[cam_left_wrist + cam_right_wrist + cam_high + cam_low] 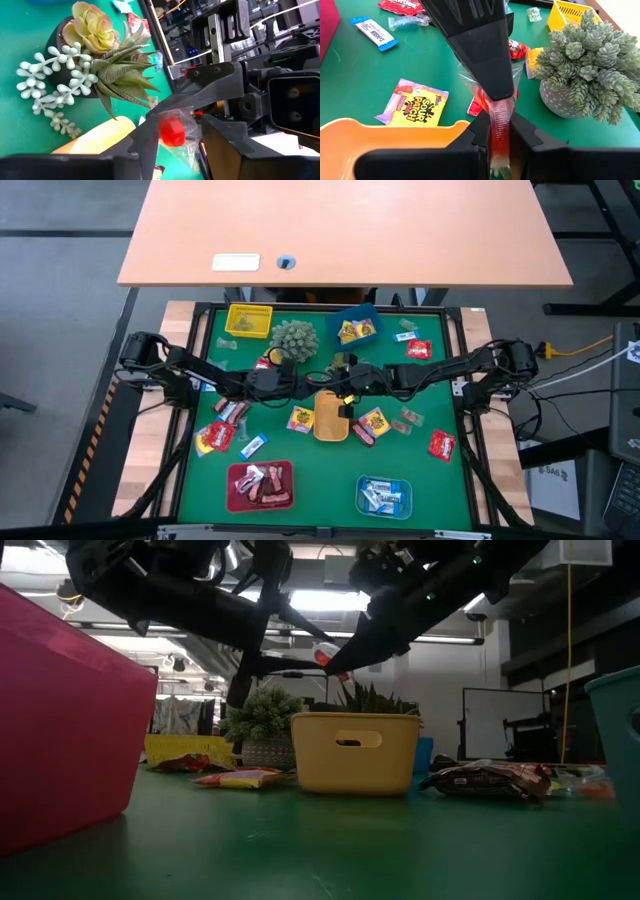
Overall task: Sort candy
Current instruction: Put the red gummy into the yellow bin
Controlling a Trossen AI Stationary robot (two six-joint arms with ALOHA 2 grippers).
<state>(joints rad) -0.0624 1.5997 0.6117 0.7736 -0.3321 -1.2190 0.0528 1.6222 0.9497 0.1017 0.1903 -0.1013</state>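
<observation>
A red sweet in a clear wrapper hangs in the air above the orange tray at the table's middle. My right gripper, reaching in from the right, is shut on the wrapper. My left gripper comes from the left and is open. Its fingers stand on either side of the same sweet, one finger lying over the wrapper in the right wrist view. In the low view the sweet shows between the two arms, well above the tray. My right gripper pinches the clear wrapper between its two fingers, which slant down from the table's right. The wrapper sticks out ahead of the fingertips, lifted clear over the orange tray. Whether my left gripper's fingers touch the sweet, I cannot tell.
Two potted plants stand just behind the grippers. A yellow tray and a blue tray sit at the back; a red tray and a light blue tray at the front. Loose candy lies around.
</observation>
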